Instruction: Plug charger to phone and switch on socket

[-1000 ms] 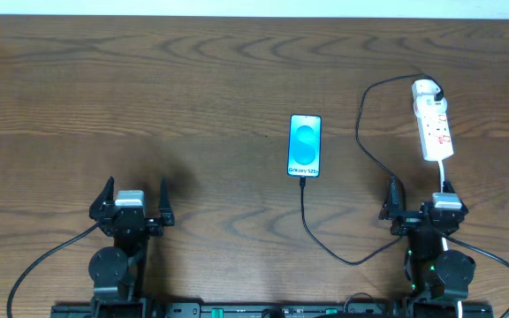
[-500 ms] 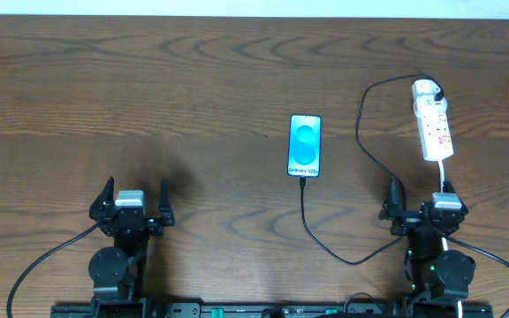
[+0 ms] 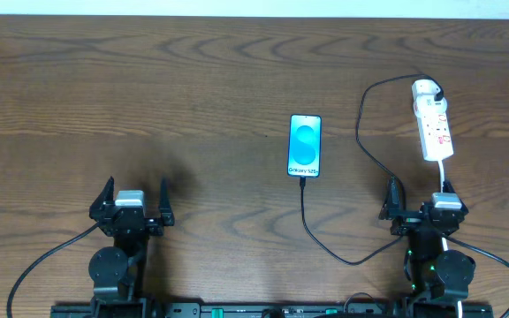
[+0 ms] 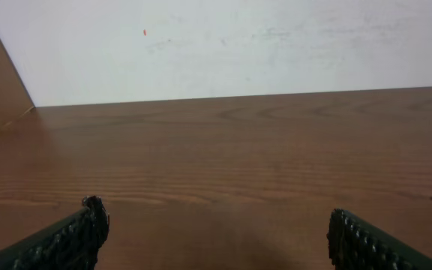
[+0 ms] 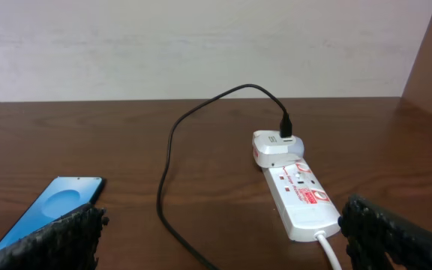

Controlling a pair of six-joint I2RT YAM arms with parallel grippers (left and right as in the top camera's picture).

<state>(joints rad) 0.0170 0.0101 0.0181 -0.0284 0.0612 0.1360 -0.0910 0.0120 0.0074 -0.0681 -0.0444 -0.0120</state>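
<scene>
While raised and well apart, left tool [image 3: 136, 189] and right tool [image 3: 421, 194] each wide-jawed, empty.

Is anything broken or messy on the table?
Nothing stands out. The phone lies flat and straight, the black cable loops loosely from its bottom end to the white power strip, and nothing looks spilled or broken.
</scene>
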